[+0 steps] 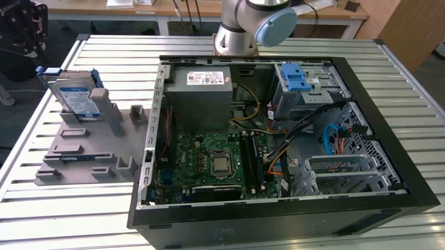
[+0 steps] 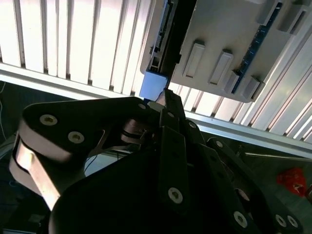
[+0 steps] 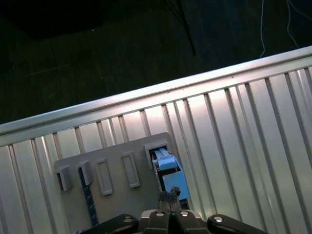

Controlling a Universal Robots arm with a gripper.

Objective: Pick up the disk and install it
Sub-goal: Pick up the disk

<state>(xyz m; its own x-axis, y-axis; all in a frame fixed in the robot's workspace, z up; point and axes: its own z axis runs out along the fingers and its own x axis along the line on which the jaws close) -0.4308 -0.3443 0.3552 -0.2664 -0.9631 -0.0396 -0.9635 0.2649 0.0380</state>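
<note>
The disk, a silver drive with a white-and-blue label in a blue carrier, stands tilted on edge in a slot of the grey holder, on the exterior view's left. In both wrist views I see it edge-on. My gripper is right at the blue carrier end of the disk, fingertips drawn together. From the first wrist view, the gripper sits just off the same blue end of the disk. I cannot tell whether the tips touch it.
An open computer case lies on the slatted metal table beside the holder. Inside are a grey box with a sticker, a motherboard and a grey cage with a blue latch. The table edge runs close to the holder.
</note>
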